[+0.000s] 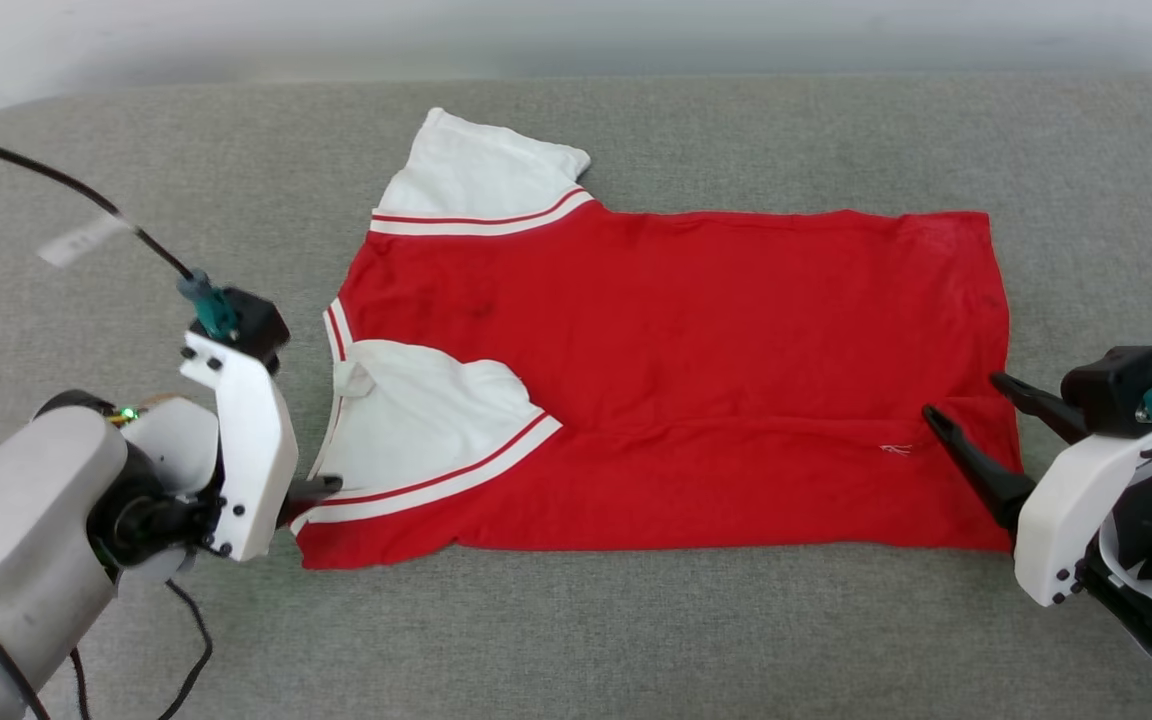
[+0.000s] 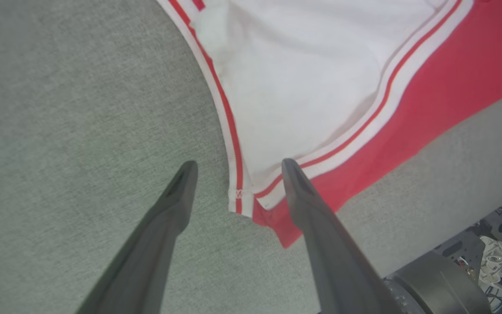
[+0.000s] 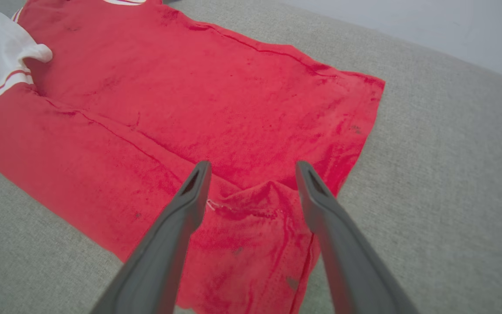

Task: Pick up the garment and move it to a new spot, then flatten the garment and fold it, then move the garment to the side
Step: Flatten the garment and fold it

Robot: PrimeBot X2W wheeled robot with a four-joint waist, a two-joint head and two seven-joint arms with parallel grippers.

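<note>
as the garment (image 1: pixel 676 330) lies flat, left hand (image 2: pixel 238 168), right hand (image 3: pixel 254 168) gaping

Grey woven fabric surface (image 1: pixel 636 630): broad, flat, rounded at its far left corner. Pale wall (image 1: pixel 576 35) runs right behind its far edge. Below the near edge, a tangle of pale wires (image 2: pixel 501 266) on dark hardware, too blurred to identify.

No lettering, number or logo can be read. The garment (image 1: pixel 676 380) carries a white mark (image 1: pixel 896 450) near its right hem, possibly stitching, too small to make out.
</note>
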